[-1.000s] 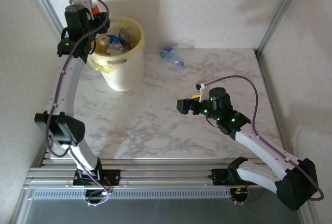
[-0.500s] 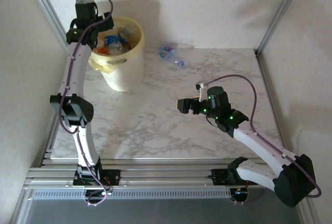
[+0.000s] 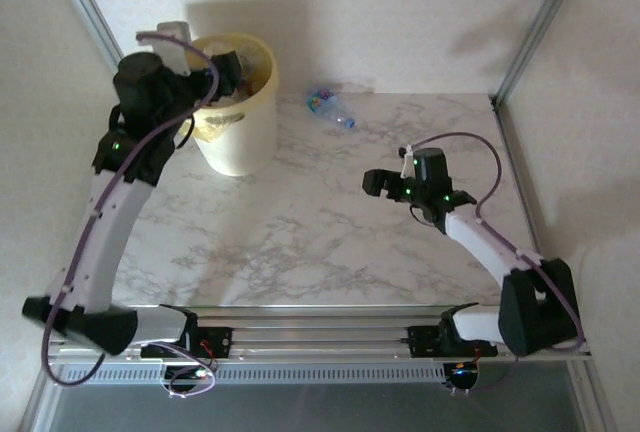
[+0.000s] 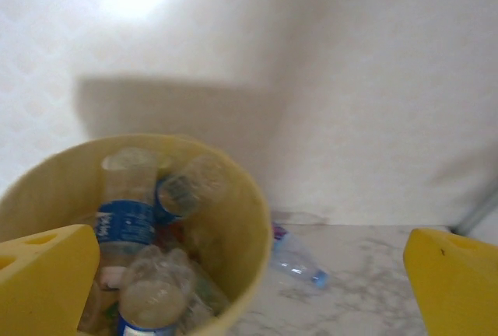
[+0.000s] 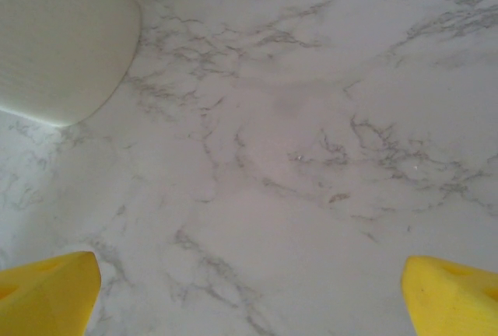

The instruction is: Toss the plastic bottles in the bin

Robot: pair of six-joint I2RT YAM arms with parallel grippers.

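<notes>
While my left gripper (image 4: pixel 250 281) hangs wide and empty by the bin (image 4: pixel 250 219) of plastic bottles (image 4: pixel 128 223), I see my right gripper (image 5: pixel 249 289) wide above the tabletop (image 5: pixel 311 118).

You will find no lettering here that can be read. In the left wrist view, the blue-labelled bottle (image 4: pixel 124 223) inside the bin (image 4: pixel 247 227) has pale marks on its band, too blurred to make out. The lone bottle (image 3: pixel 330 107) on the far side of the tabletop (image 3: pixel 300 222), right of the bin, shows a coloured label too small to read.
</notes>
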